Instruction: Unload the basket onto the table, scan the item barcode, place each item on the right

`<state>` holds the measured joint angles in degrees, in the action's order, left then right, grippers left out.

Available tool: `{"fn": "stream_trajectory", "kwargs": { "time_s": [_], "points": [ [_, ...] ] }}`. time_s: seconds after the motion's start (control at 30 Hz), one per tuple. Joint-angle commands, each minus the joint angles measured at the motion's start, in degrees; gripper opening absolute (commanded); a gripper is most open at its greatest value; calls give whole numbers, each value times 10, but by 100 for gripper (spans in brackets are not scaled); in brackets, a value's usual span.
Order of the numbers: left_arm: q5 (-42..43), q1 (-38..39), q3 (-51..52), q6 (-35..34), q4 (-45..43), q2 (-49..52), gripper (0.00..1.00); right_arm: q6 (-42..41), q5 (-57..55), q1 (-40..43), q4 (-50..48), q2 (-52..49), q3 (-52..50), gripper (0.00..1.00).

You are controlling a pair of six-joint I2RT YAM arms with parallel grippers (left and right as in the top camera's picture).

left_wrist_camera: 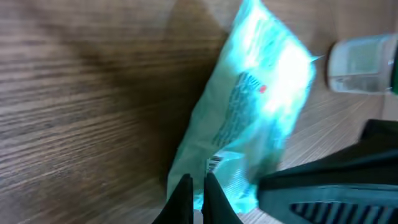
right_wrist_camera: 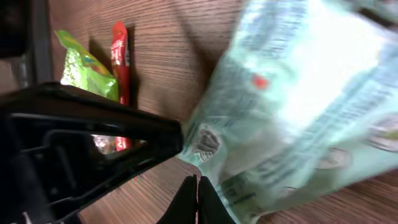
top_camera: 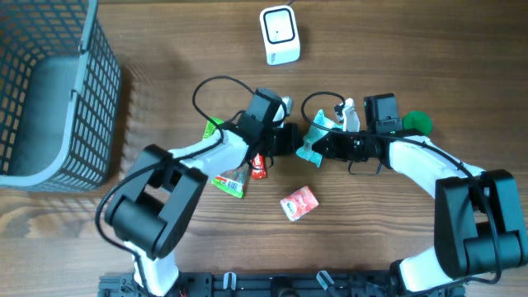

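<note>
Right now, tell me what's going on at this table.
Both arms meet mid-table at one teal packet. The left pincer and right pincer are each shut on an edge of it, from opposite sides. Its barcode shows near the left pincer. The white scanner stands apart; other snack packets lie loose nearby.
</note>
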<state>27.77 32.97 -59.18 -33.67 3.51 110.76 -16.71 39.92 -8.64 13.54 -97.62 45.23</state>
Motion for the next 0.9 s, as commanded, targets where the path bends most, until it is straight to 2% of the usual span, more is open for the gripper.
{"fn": "stream_trajectory", "kwargs": {
  "time_s": [0.0,0.2,0.4,0.5,0.57,0.63,0.73,0.87],
  "points": [
    [18,-1,-5,14,2,37,4,-4,-47,-1,12,-4,-4,4],
    [-9,-1,-5,20,3,63,4,-29,-141,-1,-11,-4,-50,4],
    [-66,1,-4,20,7,63,4,-49,-190,-1,10,-4,-56,4],
    [-82,3,-5,54,9,53,4,-42,-144,1,17,-1,-50,4],
    [-88,-12,-15,74,24,-8,4,-21,-16,13,44,23,-8,4],
    [-88,-21,-18,74,18,-68,4,-22,31,14,47,45,17,4],
    [-88,-18,-18,69,0,-102,4,-28,-19,14,21,48,23,4],
    [-87,-7,-18,60,-50,-35,4,-30,-66,14,-22,5,23,4]
  ]
}}
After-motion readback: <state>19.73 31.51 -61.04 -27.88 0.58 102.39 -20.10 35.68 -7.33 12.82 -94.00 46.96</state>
